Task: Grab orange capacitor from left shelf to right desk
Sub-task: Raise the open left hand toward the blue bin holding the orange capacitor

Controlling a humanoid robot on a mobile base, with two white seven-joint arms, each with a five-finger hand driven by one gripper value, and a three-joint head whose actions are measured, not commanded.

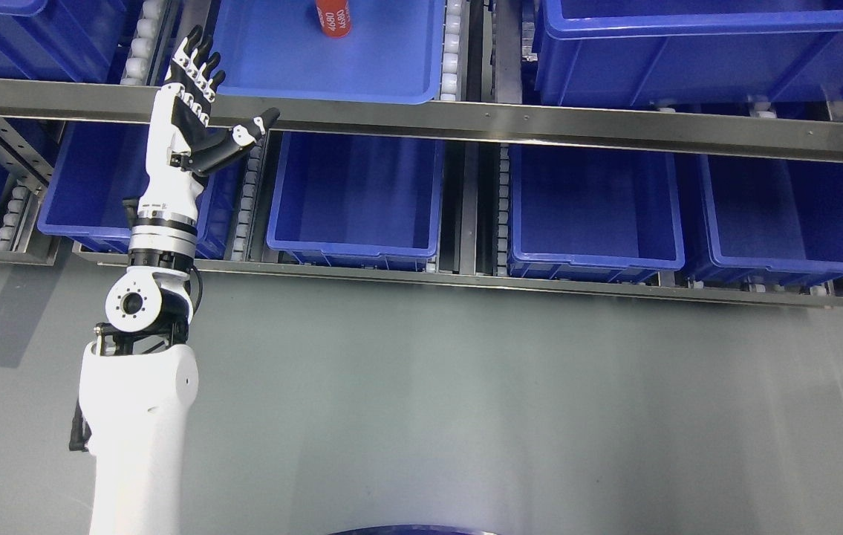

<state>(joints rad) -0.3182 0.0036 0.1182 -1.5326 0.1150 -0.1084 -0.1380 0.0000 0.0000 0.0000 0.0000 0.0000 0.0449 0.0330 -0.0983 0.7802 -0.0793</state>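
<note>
Left hand: it is standing upright in front of the shelf rail, with the arm coming up from the lower left of the head view.
Fingers: the four fingers are pointing straight up and lying close together, and the thumb is sticking out to the right. The hand is wide open and is holding nothing.
Orange capacitor: it is lying in the blue tray on the upper shelf level, near the top edge of the picture, so only its lower part is showing. It is red-orange with white print on it.
Capacitor and fingers: the capacitor is sitting up and to the right of the fingertips, well apart from them. The fingertips are overlapping the left rim of the same tray, and no finger is touching the capacitor.
Lower bins: a row of deep blue bins is standing under the rail, and the thumb is pointing toward the one in the middle-left.
Upper right bin: a big blue bin is sitting to the right of the tray.
Floor: grey floor is filling the lower half of the view.
</note>
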